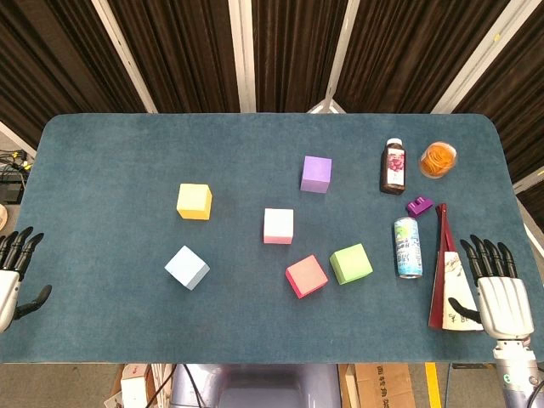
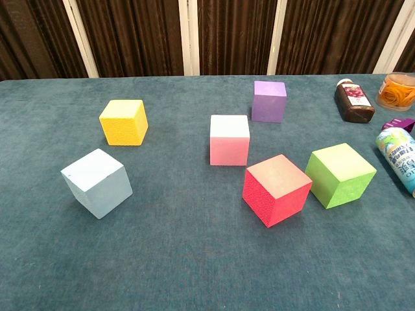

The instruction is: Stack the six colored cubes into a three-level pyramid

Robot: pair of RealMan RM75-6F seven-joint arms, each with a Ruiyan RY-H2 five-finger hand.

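Waiting at the table's (image 1: 102, 153) near corners, the left hand (image 1: 15, 274) and right hand (image 1: 500, 289) rest with fingers spread, holding nothing. No stacking has begun: yellow cube (image 1: 194, 201), light-blue cube (image 1: 187, 267), pink cube (image 1: 278, 225), red cube (image 1: 306, 275), green cube (image 1: 350, 263) and purple cube (image 1: 316, 173) lie apart mid-table. Next, probably, reach the green cube and gather a base row.

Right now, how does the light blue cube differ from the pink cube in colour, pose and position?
The light blue cube is pale blue; the pink cube is pale pink. The light blue cube sits turned, a corner toward the robot, while the pink cube lies square to the table edge. The light blue cube lies nearer the left hand and alone; the pink cube sits mid-table, close to the red cube. Both rest flat, unstacked and look alike in size.
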